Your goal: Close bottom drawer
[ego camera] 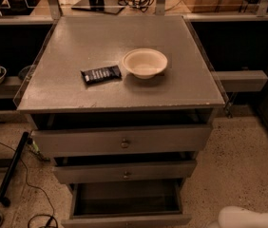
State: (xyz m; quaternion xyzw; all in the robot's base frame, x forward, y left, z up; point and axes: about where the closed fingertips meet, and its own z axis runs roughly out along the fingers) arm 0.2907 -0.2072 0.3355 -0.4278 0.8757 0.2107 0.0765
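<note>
The bottom drawer (127, 219) of the grey cabinet (67, 46) is pulled far out at the lower edge of the camera view. Its plain flat front faces me and its empty inside is open to view. The middle drawer (124, 173) with a small knob and the top drawer (124, 141) with a brass knob both stand slightly out. A white rounded part of my arm (250, 217) shows at the bottom right, right of the bottom drawer and apart from it. My gripper is out of view.
A cream bowl (145, 62) and a dark snack packet (100, 74) lie on the cabinet top. A black bar (13, 167) and cables (27, 184) lie on the floor at the left. A grey shelf (241, 80) juts out at the right.
</note>
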